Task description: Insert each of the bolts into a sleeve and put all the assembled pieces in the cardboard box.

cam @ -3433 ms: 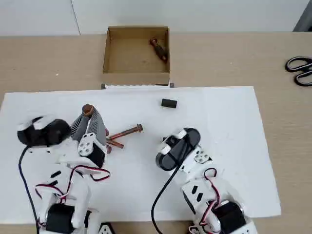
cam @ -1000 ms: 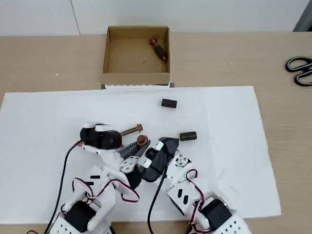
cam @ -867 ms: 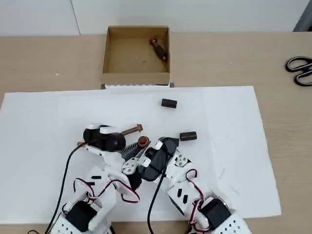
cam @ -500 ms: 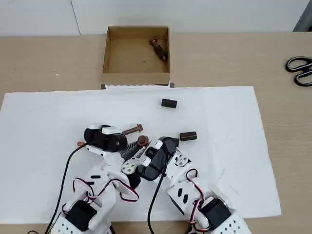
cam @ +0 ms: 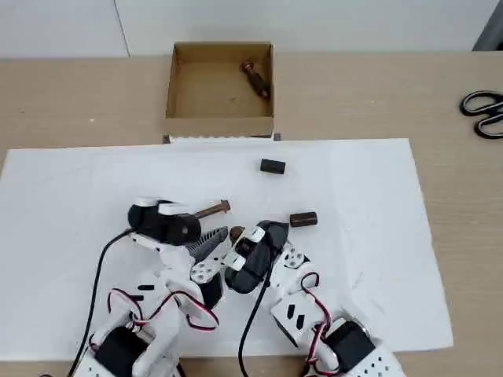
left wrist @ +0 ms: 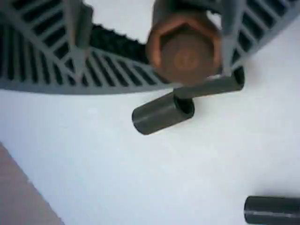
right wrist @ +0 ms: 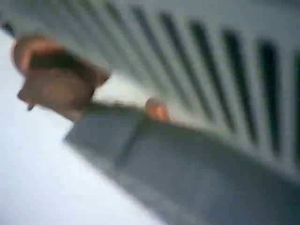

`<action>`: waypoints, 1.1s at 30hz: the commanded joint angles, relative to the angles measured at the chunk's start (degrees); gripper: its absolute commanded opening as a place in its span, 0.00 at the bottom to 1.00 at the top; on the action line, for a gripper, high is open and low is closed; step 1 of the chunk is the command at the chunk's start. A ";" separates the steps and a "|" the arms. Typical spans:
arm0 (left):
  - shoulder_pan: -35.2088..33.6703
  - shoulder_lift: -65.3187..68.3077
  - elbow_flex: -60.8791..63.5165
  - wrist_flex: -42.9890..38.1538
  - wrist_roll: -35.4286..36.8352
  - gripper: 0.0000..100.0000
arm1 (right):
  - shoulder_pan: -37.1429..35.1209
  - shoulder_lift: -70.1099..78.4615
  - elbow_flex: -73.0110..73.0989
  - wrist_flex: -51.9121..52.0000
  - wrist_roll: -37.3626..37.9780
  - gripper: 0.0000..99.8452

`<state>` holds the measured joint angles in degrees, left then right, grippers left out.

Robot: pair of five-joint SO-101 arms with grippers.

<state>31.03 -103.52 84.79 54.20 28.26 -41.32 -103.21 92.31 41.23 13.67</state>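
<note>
**High view.** Cardboard box [cam: 179, 86] at 12 o'clock on the bench [cam: 78, 94]. One assembled piece [cam: 255, 78] lies inside, toward the box's 2 o'clock corner. On the white sheet [cam: 369, 236]:
- Far sleeve [cam: 272, 166] near the centre.
- Near sleeve [cam: 303, 219] at 5 o'clock of the far sleeve.
- Spare bolt [cam: 212, 210] lying loose at 9 o'clock of the near sleeve.
- Left claw [cam: 222, 238] open around a bolt [cam: 236, 233]. The near sleeve lies close at its 3 o'clock, apart from it.
- Right arm [cam: 255, 251] just beside the left claw.

**Left wrist view.** The bolt's hex head [left wrist: 185, 47] is between the open ribbed fingers [left wrist: 47, 61]. The near sleeve [left wrist: 161, 112] lies flat on the sheet beyond.

**Right wrist view.** Right claw [right wrist: 154, 122]: grip state cannot be told.

**Handling note (judgement).** The step in hand looks like letting go of the bolt, already mated with a sleeve at the right claw.
- Free the head from the left claw before carrying the piece to the box.
- Back off slowly along the axis, keeping the left fingers clear of the head.
</note>
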 commanded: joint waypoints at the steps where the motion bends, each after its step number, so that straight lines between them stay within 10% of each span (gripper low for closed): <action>1: 0.00 -0.44 -5.67 0.09 -0.26 0.19 | -0.22 -0.57 -4.31 -1.19 0.26 0.00; 9: -3.96 -0.44 -8.84 0.09 -0.62 0.12 | -0.22 -0.57 -2.73 -1.36 0.26 0.00; 20: -21.89 -0.44 -1.36 0.18 -19.52 0.01 | 6.46 -0.66 -2.99 -1.54 -0.09 0.00; 33: -26.99 -0.53 9.89 0.00 -11.87 0.01 | 15.69 17.36 -23.47 -1.54 -0.18 0.00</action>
<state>4.40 -103.52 94.29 54.20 15.96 -26.37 -94.15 78.68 41.23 13.67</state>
